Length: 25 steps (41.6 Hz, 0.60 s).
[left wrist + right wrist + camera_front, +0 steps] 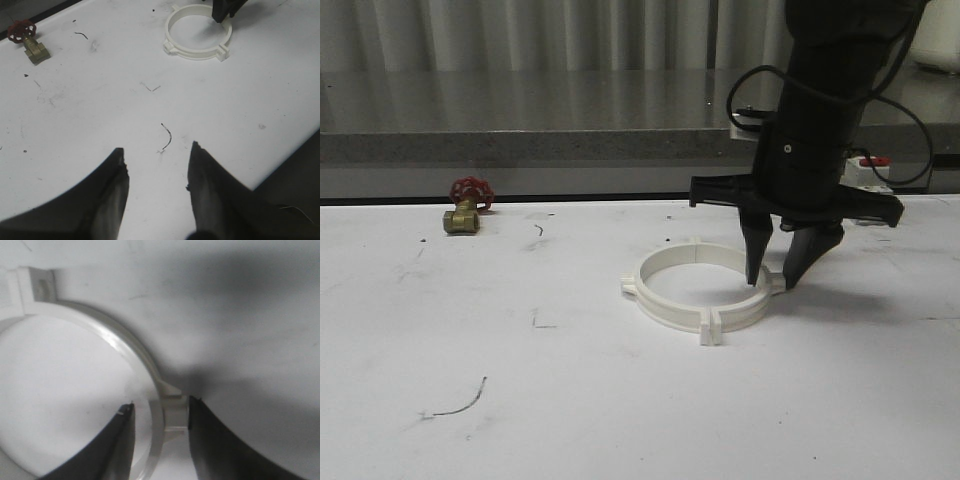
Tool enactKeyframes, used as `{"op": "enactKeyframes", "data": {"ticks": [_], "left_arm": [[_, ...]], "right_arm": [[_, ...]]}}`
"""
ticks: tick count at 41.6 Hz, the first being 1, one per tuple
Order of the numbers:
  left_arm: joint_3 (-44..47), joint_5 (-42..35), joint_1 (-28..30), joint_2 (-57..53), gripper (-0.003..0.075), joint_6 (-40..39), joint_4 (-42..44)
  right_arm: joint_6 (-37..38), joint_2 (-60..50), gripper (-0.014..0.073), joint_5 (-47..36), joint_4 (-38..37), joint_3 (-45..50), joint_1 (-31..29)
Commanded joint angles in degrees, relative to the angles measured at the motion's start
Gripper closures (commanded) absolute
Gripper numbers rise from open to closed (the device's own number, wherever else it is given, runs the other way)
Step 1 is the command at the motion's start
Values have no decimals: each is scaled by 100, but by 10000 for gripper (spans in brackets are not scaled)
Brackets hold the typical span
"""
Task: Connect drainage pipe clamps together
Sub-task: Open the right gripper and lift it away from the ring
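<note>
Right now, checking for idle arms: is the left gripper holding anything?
No, the left gripper has open jaws over bare table, far from the clamps.

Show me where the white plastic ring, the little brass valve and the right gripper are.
white plastic ring (670,312): front view, on its near-left rim.
brass valve (462,219): front view, on its brass body under the red wheel.
right gripper (776,277): front view, midway between its two black fingertips, astride the ring's wall.

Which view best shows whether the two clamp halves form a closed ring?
The front view: the drainage pipe clamps appear as one full ring, tabs meeting. The left wrist view shows the ring whole but far off; the right wrist view shows an arc between the right gripper fingers.
</note>
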Motion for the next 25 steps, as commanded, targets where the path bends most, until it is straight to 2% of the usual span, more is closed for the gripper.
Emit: {"op": "enactKeyframes", "data": {"ticks": [1,9,12,21,25], "left_arm": [[-158,-380,5,6,437,-16,-49],[-158,-380,5,6,437,-16,-49],[-158,-380,5,6,437,-16,-49],[-158,-380,5,6,437,-16,-49],[-158,-380,5,6,437,-16,-49]], "right_arm": [[-7,-546,293,-59,-7,-161,-17],[-26,-1245,293,140,-26,-161,-17],[-263,-1645,293,164,-26,-139,-17],[-2308,-3068,293,146,21,287,-23],[-2943,-3669,293,11,-2,609,-23]]}}
